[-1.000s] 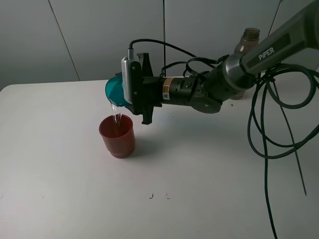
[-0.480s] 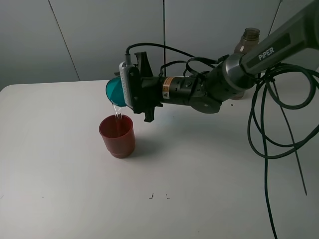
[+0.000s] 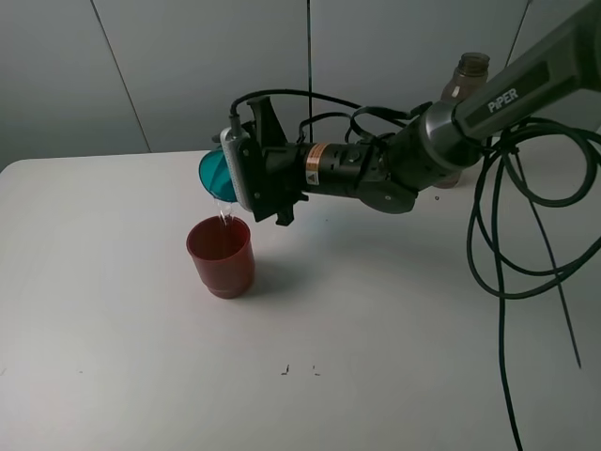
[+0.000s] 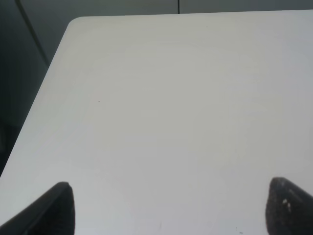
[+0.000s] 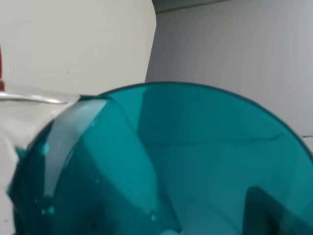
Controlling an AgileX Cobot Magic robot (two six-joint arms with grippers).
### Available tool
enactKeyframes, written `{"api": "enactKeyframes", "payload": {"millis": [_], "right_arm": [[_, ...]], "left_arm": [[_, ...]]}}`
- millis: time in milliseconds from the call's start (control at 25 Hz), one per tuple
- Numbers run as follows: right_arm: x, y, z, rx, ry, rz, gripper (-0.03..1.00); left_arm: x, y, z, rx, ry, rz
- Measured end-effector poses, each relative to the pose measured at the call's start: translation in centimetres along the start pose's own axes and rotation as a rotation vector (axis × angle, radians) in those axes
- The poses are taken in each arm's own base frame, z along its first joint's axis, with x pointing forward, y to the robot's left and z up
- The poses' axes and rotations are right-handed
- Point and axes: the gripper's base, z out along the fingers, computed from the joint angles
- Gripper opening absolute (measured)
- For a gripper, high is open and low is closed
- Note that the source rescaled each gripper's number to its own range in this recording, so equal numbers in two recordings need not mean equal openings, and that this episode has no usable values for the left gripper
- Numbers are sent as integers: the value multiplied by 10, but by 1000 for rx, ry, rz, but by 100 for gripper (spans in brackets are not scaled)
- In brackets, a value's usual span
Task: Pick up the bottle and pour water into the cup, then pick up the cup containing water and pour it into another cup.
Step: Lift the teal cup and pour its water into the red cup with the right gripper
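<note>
bottle (image 3: 467, 77): at two o'clock from the red cup (image 3: 222, 256); only neck, shoulder and a bit of the base show, the rest is behind the right arm (image 3: 441, 141).
teal cup (image 3: 214, 175): mostly behind the right pincer (image 3: 237, 177); the wrist view crops its rim.
red cup, right wrist view: a sliver at the frame edge.
left pincer (image 4: 171, 208): two fingertips (image 4: 55, 211) only, cropped.
worktop (image 3: 113, 376) specks (image 3: 300, 369), six o'clock: too small to tell.

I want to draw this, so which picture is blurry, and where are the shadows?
Right wrist view: the teal cup fills the frame, too close, soft and blurry. Exterior high view: sharp, with a soft shadow on the table right of the red cup. Left wrist view: fingertips of the left gripper look dark and fuzzy.
</note>
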Motion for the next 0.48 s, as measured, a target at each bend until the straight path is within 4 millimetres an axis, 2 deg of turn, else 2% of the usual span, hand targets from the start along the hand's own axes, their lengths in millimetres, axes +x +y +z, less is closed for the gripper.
{"api": "enactKeyframes", "payload": {"millis": [280,480], "right_arm": [[-3,-12,-3,49,-18,-53,8],[-4,-13,-3,62,-30,-86,8]], "left_arm": [[0,0,0,0,0,0],[0,0,0,0,0,0]]}}
